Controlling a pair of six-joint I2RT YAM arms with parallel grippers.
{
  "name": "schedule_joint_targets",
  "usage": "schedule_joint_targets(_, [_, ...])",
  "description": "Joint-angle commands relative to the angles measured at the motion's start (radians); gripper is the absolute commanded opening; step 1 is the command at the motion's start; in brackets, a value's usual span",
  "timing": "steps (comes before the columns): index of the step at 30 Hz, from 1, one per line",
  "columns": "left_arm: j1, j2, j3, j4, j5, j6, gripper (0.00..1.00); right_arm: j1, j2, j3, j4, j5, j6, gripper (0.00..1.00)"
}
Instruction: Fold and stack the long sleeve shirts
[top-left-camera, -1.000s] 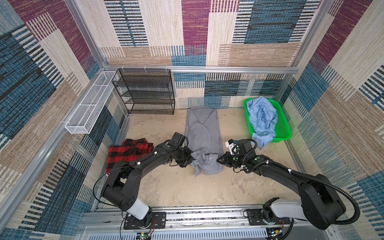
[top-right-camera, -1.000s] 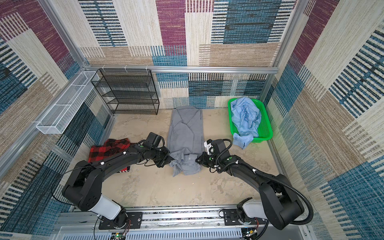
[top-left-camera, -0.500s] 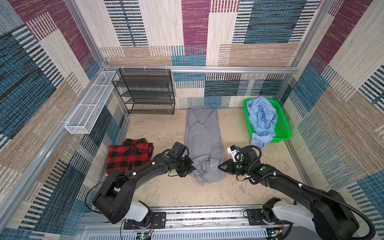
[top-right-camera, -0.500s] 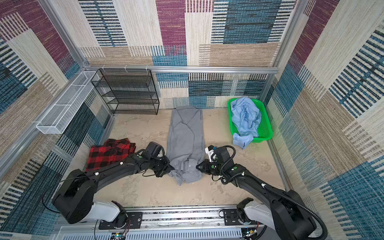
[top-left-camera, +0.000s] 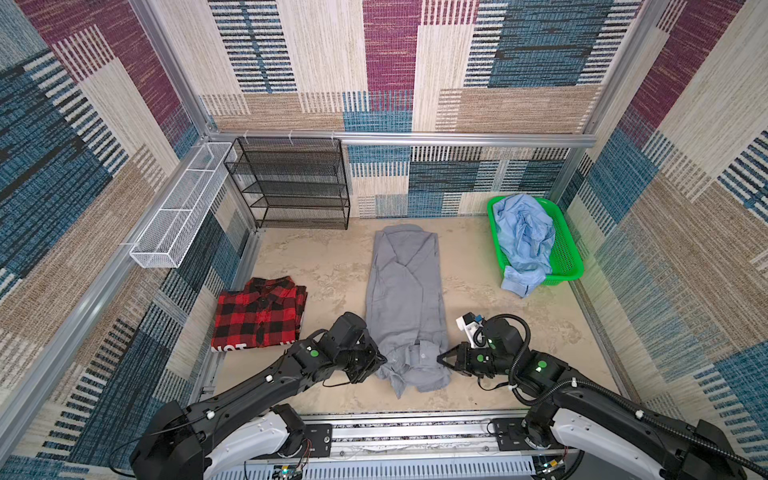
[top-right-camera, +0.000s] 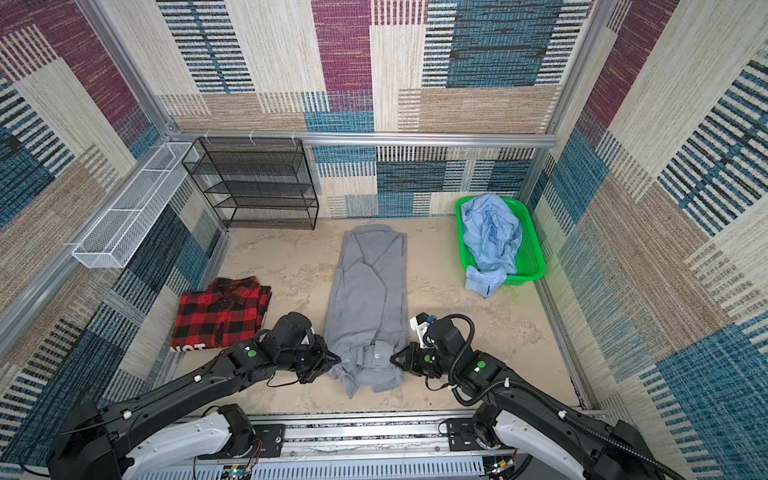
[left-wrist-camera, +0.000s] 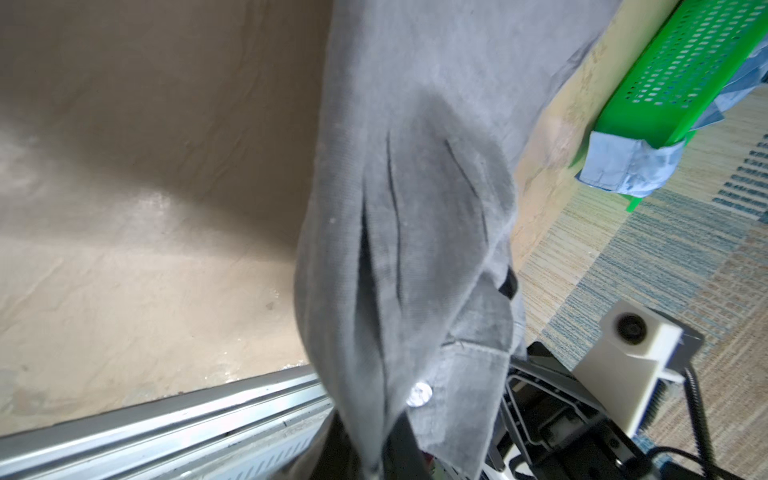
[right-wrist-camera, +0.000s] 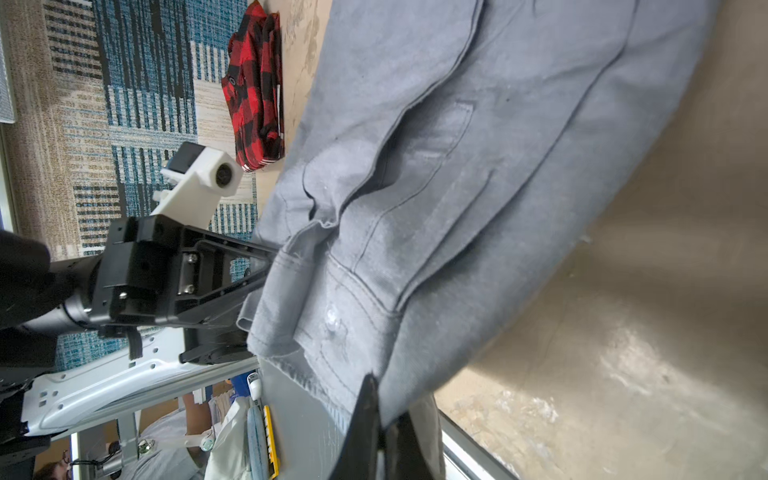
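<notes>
Both arms were stretched low and forward, wrists turned inward. The left gripper (top-left-camera: 380, 360) and right gripper (top-left-camera: 440, 358) were clamped on opposite edges of the grey shirt (top-left-camera: 405, 299), at its near end.

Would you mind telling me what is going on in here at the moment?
Both arms are working on the grey shirt, which lies stretched out lengthwise in the middle. The left gripper and the right gripper are each shut on its near end, one at each side. The plaid shirt already lies folded on the left, and the light blue shirt is crumpled in the green basket.
</notes>
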Motion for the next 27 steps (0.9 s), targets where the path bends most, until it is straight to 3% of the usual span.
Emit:
schedule_joint_targets(1, [0.001, 0.011, 0.049, -0.066, -0.052, -0.030, 0.00, 0.003, 0.030, 0.037, 0.027, 0.027, 0.027, 0.00])
schedule_joint_targets(10, [0.062, 0.211, 0.185, -0.094, -0.007, -0.014, 0.00, -0.015, 0.158, 0.160, 0.031, 0.044, -0.002, 0.00])
schedule_joint_targets(19, [0.165, 0.340, 0.266, -0.109, 0.045, 0.029, 0.00, -0.155, 0.243, 0.147, 0.084, -0.071, -0.042, 0.00])
schedule_joint_targets(27, [0.198, 0.455, 0.329, -0.096, 0.082, 0.081, 0.00, -0.220, 0.352, 0.123, 0.162, -0.143, -0.080, 0.00])
